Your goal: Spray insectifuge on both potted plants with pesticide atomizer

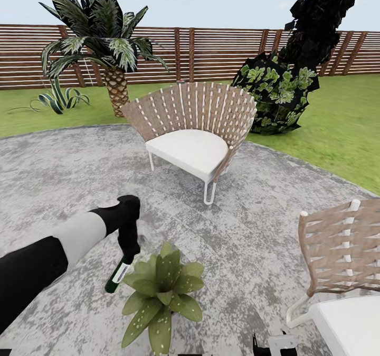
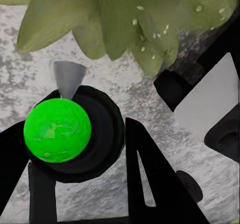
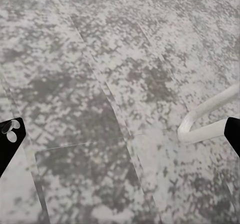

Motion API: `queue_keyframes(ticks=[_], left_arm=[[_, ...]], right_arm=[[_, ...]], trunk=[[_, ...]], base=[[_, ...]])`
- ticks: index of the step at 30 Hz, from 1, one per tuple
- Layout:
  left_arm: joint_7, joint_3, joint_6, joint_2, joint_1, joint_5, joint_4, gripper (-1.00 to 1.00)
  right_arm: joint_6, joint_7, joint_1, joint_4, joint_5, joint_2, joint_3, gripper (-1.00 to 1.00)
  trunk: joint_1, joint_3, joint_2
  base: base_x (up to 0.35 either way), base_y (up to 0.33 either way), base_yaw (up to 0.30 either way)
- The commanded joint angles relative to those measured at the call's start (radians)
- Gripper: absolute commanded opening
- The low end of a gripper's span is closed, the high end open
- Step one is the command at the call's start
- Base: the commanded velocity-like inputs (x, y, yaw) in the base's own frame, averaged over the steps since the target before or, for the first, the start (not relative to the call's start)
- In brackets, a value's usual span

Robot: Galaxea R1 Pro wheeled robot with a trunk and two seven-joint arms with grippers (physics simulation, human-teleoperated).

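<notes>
My left gripper (image 1: 128,242) is shut on the pesticide atomizer (image 1: 116,278), a slim dark green bottle with a white label. The bottle hangs tilted down, just left of a potted plant (image 1: 161,290) on the patio. The plant is a rosette of broad green leaves, and white specks dot its lower ones. In the left wrist view the atomizer (image 2: 75,131) shows end-on as a dark round body with a bright green cap between black fingers (image 2: 150,179), and the speckled leaves (image 2: 125,24) lie close ahead. My right gripper (image 3: 120,136) is open over bare patio stone.
The garden has a round grey speckled patio (image 1: 63,176), a lawn (image 1: 338,129) and a brown slatted fence (image 1: 211,49). A woven chair (image 1: 192,134) stands ahead and another (image 1: 343,271) at the right, its white leg (image 3: 210,116) near my right gripper. A palm (image 1: 105,39) and a dark bush (image 1: 277,92) stand behind.
</notes>
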Motion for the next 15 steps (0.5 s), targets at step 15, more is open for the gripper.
queue_keyframes(ticks=[15], left_arm=[[-0.008, 0.007, 0.012, -0.035, 0.019, -0.01, -0.022, -1.0]], right_arm=[[-0.002, -0.005, -0.001, 0.001, 0.011, 0.001, -0.005, 1.0]], trunk=[[0.0, -0.001, 0.0]], base=[[0.0, 0.0, 0.0]])
